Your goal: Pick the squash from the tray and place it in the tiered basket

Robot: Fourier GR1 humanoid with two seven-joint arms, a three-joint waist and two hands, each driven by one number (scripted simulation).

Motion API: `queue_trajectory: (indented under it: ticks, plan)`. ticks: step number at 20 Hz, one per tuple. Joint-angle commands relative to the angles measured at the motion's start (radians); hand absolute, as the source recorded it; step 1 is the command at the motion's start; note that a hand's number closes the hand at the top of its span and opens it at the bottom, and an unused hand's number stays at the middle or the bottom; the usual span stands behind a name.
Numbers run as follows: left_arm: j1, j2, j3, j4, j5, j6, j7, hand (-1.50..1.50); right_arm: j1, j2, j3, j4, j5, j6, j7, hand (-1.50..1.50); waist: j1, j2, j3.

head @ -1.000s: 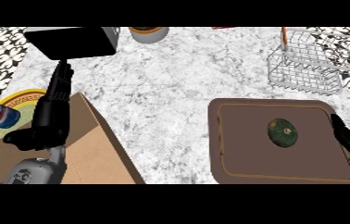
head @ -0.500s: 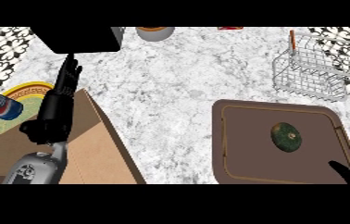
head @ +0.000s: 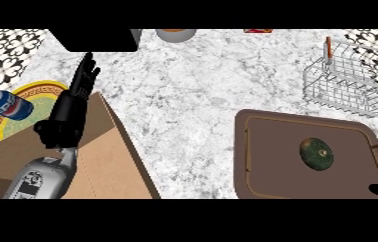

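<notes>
Head view, looking steeply down on a marbled white desk (head: 199, 96). At right, a brown tray (head: 255, 156) with a raised rim, lying flat on the desk. On the tray, toward its right half, the squash (head: 317, 153): dark green, oval, long axis running roughly up and down the view, tilted slightly. Beyond the tray, at upper right, the tiered basket (head: 339, 83), a wire frame standing on the desk, apart from the tray's far edge. At lower right, only a small dark sliver of the right hand (head: 373, 188) at the view's edge, just below and to the right of the squash (too little showing to tell whether its fingers are open or closed). At left, the left hand (head: 74, 98) resting, fingers straight and pointing up the view, holding nothing, well apart from the tray across bare desk. Beneath it, a tan cardboard box; further left, a yellow-rimmed plate (head: 37, 89) and a blue can (head: 13, 105). Judged from this layout: right hand far nearer the squash, squash lying up and left of it, basket further up again.
</notes>
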Motion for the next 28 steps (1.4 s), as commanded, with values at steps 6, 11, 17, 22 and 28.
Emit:
queue_trajectory:
  ticks: [6,11,17,22,28]
  plan:
    - [0.047,0.093,0.044,0.114,-0.015,-0.059,0.06,0.0,-0.113,-0.103,0.061,-0.073,-0.034,0.065,0.395,-1.5,0.027,0.035,-0.012]
    - [0.041,0.084,0.031,0.094,-0.038,-0.057,0.072,0.0,-0.171,-0.116,0.121,-0.038,-0.017,0.083,0.492,-1.5,0.033,0.035,-0.01]
    - [0.083,0.084,0.047,0.089,-0.025,-0.084,0.052,0.0,-0.188,-0.081,0.186,-0.043,0.021,0.066,0.511,-1.5,0.022,0.031,-0.01]
    - [0.052,0.077,0.06,0.113,-0.04,-0.079,0.064,0.0,-0.226,-0.077,0.245,-0.037,0.079,0.076,0.521,-1.5,0.015,0.033,-0.01]
    - [0.104,0.07,0.063,0.105,-0.043,-0.078,0.026,0.0,-0.237,-0.078,0.295,-0.052,0.166,0.075,0.582,-1.5,0.009,0.03,-0.012]
